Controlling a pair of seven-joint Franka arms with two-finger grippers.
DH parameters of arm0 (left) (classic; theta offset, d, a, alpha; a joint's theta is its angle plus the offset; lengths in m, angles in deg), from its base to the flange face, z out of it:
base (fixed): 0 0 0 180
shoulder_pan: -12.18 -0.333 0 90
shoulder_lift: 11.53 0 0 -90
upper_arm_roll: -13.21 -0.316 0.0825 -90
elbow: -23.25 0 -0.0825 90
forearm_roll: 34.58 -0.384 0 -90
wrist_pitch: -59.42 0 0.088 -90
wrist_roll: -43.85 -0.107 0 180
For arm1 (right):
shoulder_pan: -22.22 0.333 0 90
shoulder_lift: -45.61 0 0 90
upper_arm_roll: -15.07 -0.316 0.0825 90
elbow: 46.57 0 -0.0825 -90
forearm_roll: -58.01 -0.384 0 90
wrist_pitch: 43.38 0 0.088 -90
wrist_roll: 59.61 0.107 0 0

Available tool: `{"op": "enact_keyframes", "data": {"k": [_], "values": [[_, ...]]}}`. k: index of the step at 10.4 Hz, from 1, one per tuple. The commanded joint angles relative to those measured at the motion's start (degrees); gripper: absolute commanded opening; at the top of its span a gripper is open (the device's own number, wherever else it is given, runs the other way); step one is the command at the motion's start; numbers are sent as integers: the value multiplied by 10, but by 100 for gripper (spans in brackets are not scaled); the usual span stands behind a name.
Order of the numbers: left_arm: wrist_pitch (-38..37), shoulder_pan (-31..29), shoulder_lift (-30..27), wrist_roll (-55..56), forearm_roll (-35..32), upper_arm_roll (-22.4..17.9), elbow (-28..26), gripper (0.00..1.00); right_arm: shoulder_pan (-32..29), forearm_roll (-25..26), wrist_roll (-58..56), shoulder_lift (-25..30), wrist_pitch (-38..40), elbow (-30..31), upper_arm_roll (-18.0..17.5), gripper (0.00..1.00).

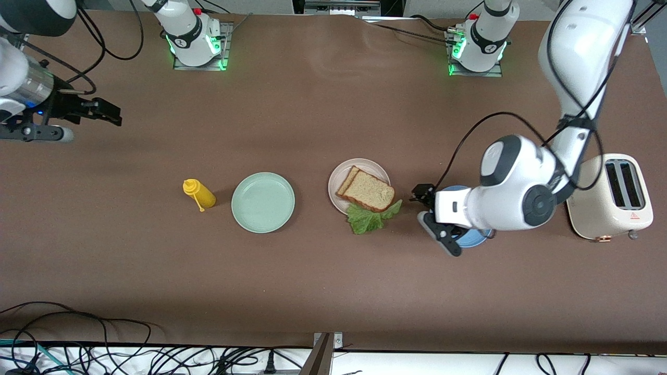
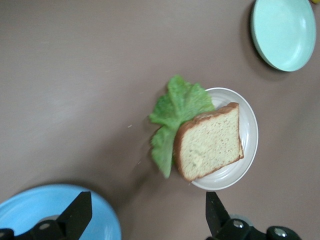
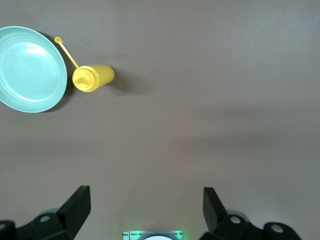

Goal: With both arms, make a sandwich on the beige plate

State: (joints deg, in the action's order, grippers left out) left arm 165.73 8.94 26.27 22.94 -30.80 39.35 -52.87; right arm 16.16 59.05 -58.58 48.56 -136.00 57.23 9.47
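The beige plate (image 1: 340,178) sits mid-table with two brown bread slices (image 1: 369,189) stacked on it. A green lettuce leaf (image 1: 369,217) sticks out from under the top slice, over the rim toward the front camera. In the left wrist view the plate (image 2: 248,131), bread (image 2: 210,142) and lettuce (image 2: 175,110) show too. My left gripper (image 1: 424,200) (image 2: 147,215) is open and empty, between the beige plate and a blue plate. My right gripper (image 1: 107,112) (image 3: 145,210) is open and empty, held up over bare table at the right arm's end.
A blue plate (image 1: 471,239) (image 2: 45,210) lies under the left wrist. A cream toaster (image 1: 609,198) stands at the left arm's end. A mint green plate (image 1: 263,202) (image 3: 30,67) and a yellow squeeze bottle (image 1: 199,194) (image 3: 95,77) lie toward the right arm's end.
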Motion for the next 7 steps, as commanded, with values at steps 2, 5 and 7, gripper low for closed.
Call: {"op": "enact_keyframes", "data": {"k": [2, 5, 7], "values": [[-84, 13, -99, 222, -92, 4, -23, 100, -3, 4, -12, 0, 16, -12, 4, 100], [-98, 36, -206, 282, -91, -62, -49, 100, -1, 4, -11, 0, 16, -11, 2, 100], [-98, 61, -282, 280, -86, -163, -84, 100, 0, 5, -14, 0, 17, -12, 2, 100]]}}
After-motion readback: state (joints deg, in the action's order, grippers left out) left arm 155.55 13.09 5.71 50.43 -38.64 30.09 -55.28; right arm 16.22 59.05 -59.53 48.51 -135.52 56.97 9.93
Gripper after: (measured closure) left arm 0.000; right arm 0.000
